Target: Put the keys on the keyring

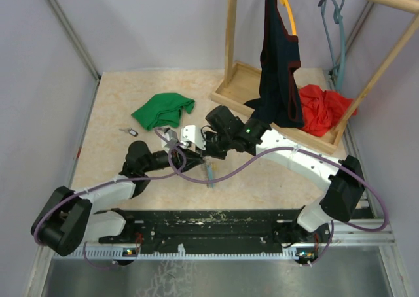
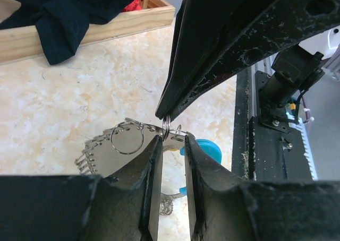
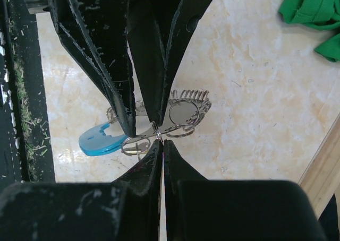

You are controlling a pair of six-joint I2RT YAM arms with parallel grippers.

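Note:
The keyring [image 1: 209,173] hangs between my two grippers well above the table: silvery rings, a toothed metal strip [image 3: 187,99] and a light blue band [image 3: 98,141] [image 2: 207,148]. My right gripper [image 3: 162,143] [image 1: 211,152] is shut on a small split ring [image 3: 155,129] [image 2: 166,128] of it. My left gripper [image 2: 172,141] [image 1: 194,158] meets it tip to tip; its fingers [image 3: 121,97] stand a narrow gap apart, straddling the metal beside that ring. One small key [image 1: 129,131] with a dark head lies on the table at the left, apart from both grippers.
A green cloth [image 1: 163,109] lies behind the grippers at the left. A wooden rack base [image 1: 236,81] at the back right carries a dark garment [image 1: 278,68] and a red cloth [image 1: 321,108]. The black rail [image 1: 209,222] runs along the near edge.

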